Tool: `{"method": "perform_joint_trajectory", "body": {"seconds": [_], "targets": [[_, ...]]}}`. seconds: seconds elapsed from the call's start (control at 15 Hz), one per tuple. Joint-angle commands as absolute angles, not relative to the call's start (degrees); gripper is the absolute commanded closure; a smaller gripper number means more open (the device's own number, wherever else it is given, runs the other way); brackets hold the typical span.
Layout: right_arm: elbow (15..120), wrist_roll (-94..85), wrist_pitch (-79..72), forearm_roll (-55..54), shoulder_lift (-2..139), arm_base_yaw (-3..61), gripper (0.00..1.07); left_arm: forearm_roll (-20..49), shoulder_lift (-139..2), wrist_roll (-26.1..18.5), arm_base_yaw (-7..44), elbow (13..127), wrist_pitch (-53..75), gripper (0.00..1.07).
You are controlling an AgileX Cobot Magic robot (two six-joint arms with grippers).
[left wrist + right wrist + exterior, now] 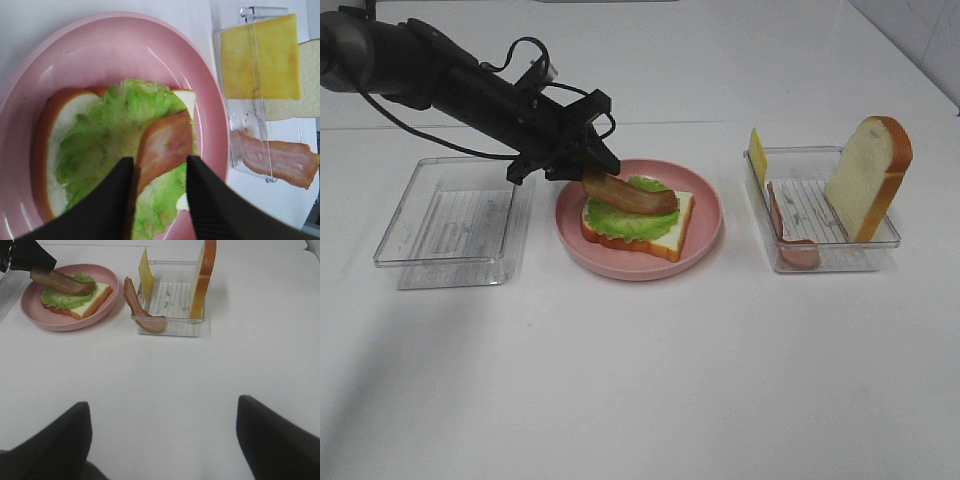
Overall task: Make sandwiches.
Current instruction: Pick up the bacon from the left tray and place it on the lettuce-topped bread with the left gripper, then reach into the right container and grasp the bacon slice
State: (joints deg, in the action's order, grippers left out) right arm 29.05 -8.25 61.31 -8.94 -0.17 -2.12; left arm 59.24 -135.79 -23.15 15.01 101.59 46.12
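Inside left gripper (159, 167), bacon strip (167, 140)

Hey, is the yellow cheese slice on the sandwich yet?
No, the yellow cheese slice stands upright against the clear container, apart from the sandwich on the pink plate.

Pink plate (705, 215) smooth, glossy, like hard plastic; left tray (450, 270) and right tray (820, 262) clear shiny plastic with ribbed floors; lettuce (100, 140) crinkled, dull; bacon strip (167, 142) smooth, slight sheen; cheese square (260, 55) matt, faintly mottled; bread slice (865, 180) finely porous, matt; surface (640, 380) white, smooth, matt; jaws black, matt
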Motion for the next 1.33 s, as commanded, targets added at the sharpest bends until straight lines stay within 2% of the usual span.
{"method": "perform_joint_trajectory", "body": {"seconds": [0.07,0.13,0.27,0.47,0.6,0.8,0.93,1.07,1.33], "targets": [[28.93,-8.48,60.91,-9.11,-1.03,-2.46,0.32,57.12,-134.19,-23.03,15.24,101.87,46.18,0.27],[28.93,-8.48,60.91,-9.11,-1.03,-2.46,0.32,56.21,-133.67,-23.03,15.24,101.87,46.01,0.27],[28.93,-8.48,60.91,-9.11,-1.03,-2.46,0.32,49.96,-131.15,-22.57,15.24,101.87,45.44,0.27],[28.93,-8.48,60.91,-9.11,-1.03,-2.46,0.32,40.16,-127.6,-17.99,15.58,101.87,45.66,0.27],[28.93,-8.48,60.91,-9.11,-1.03,-2.46,0.32,31.34,-124.68,-12.72,15.58,101.87,46.58,0.27],[28.93,-8.48,60.91,-9.11,-1.03,-2.46,0.32,15.41,-119.12,-1.95,15.58,101.87,53.23,0.27],[28.93,-8.48,60.91,-9.11,-1.03,-2.46,0.32,8.25,-115.39,1.89,15.58,101.87,60.5,0.27],[28.93,-8.48,60.91,-9.11,-1.03,-2.46,0.32,4.81,-111.04,2.41,15.58,101.87,67.27,0.27],[28.93,-8.48,60.91,-9.11,-1.03,-2.46,0.32,3.84,-101.3,2.98,15.58,100.73,73.74,0.27]]}}
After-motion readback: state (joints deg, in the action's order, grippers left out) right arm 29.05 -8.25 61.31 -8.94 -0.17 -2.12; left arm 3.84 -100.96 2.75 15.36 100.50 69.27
